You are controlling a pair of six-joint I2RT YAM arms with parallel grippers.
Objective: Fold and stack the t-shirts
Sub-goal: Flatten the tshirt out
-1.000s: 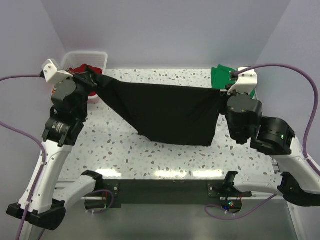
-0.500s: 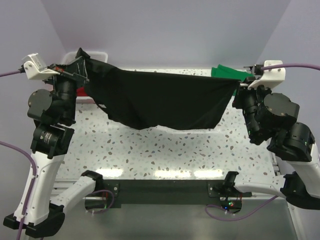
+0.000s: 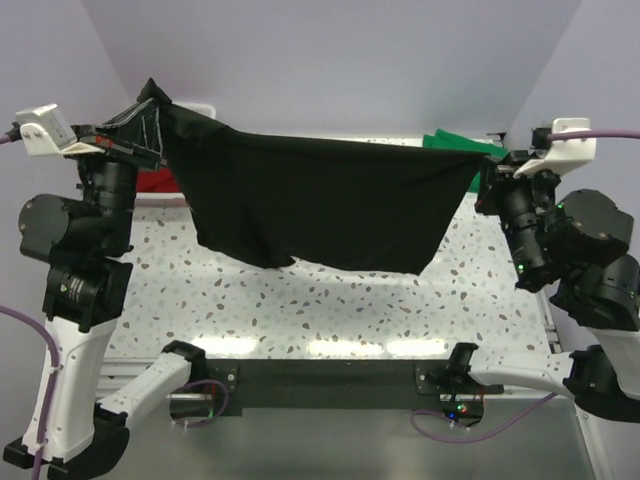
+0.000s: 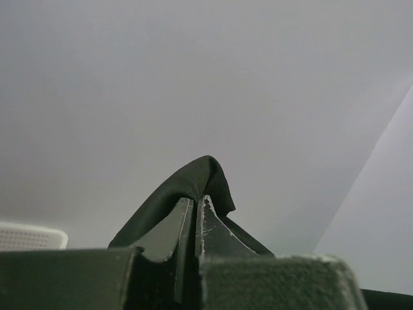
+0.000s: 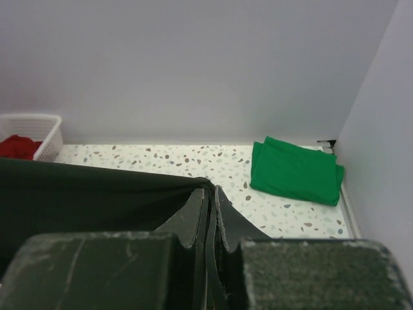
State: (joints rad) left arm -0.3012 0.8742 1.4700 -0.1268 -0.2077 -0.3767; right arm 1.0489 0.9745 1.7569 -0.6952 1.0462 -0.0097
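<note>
Currently the black t-shirt [image 3: 330,205] hangs in the air above the table [image 3: 330,310], stretched between the two arms like a banner. The left hand [image 3: 150,122] is pressed together on one upper corner of the shirt at the far left; in the left wrist view its fingers [image 4: 184,226] stand almost touching, with a fold of black fabric [image 4: 193,184] bunched over their tips against the plain wall. The right hand [image 3: 487,160] is likewise pinching the opposite upper corner at the far right; in the right wrist view the fingers [image 5: 197,216] are nearly closed with a thin layer of black cloth [image 5: 97,194] caught between them and running off to the left. The top edge of the shirt runs fairly taut from hand to hand, sagging slightly in the middle. The lower edge hangs uneven, with one point drooping at lower left and a longer flat run toward the right. From overhead I cannot tell whether the lower edge touches the table. A green t-shirt [image 5: 295,171] lies folded on the table in the far right corner, close to the right wall. A white slatted basket [image 5: 32,132] sits at the far left corner with a red garment [image 5: 18,146] inside it.
</note>
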